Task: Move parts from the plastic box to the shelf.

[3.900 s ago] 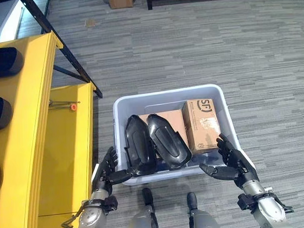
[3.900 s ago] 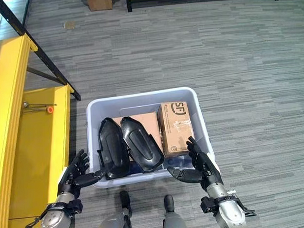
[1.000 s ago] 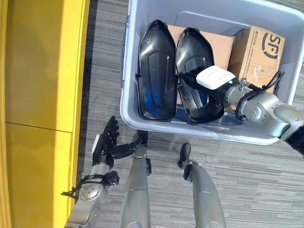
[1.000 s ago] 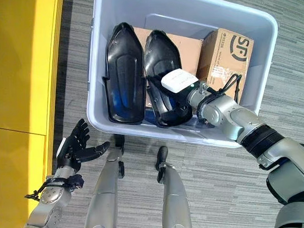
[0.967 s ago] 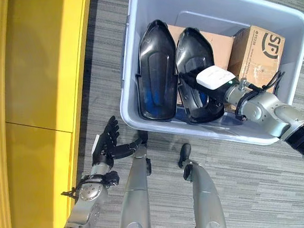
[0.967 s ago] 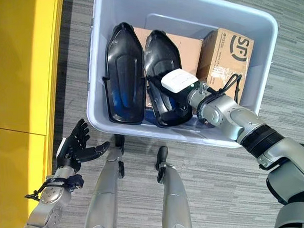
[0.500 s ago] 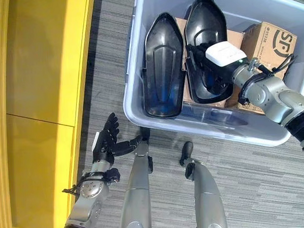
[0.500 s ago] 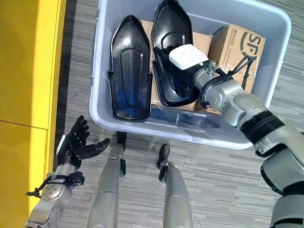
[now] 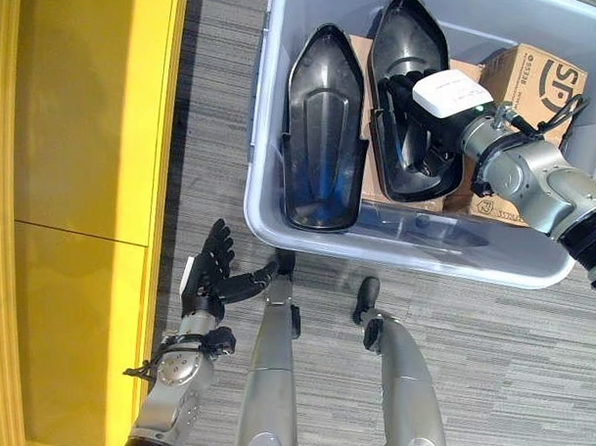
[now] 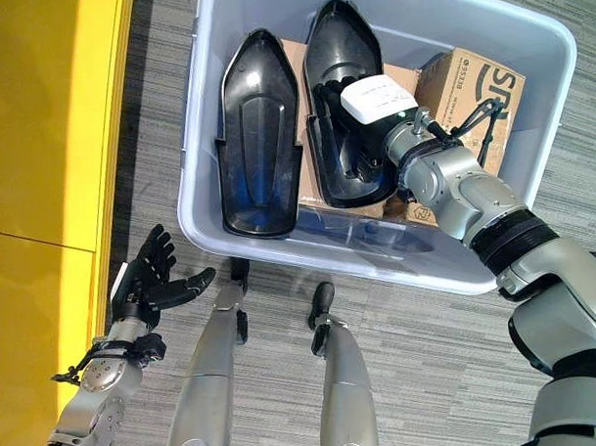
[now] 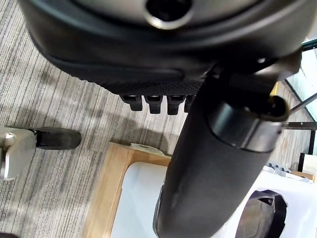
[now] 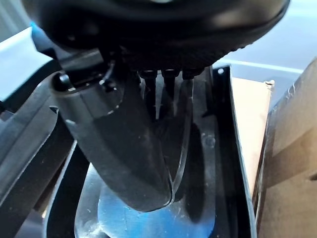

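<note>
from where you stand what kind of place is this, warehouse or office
Probably a workshop or small parts store with office-style flooring: grey striped carpet tiles, a yellow metal shelf unit, and a pale blue plastic box holding black moulded plastic parts and brown cardboard cartons.

Bright, even overhead light falls on the grey carpet (image 9: 499,373), and the plastic box (image 9: 416,243) casts only a soft shadow along its near edge. Bluish glare sits on the glossy black parts (image 9: 321,173). In both wrist views the close hands are blurred, and in the head views the yellow shelf (image 9: 70,143) looks partly shaded.
</note>
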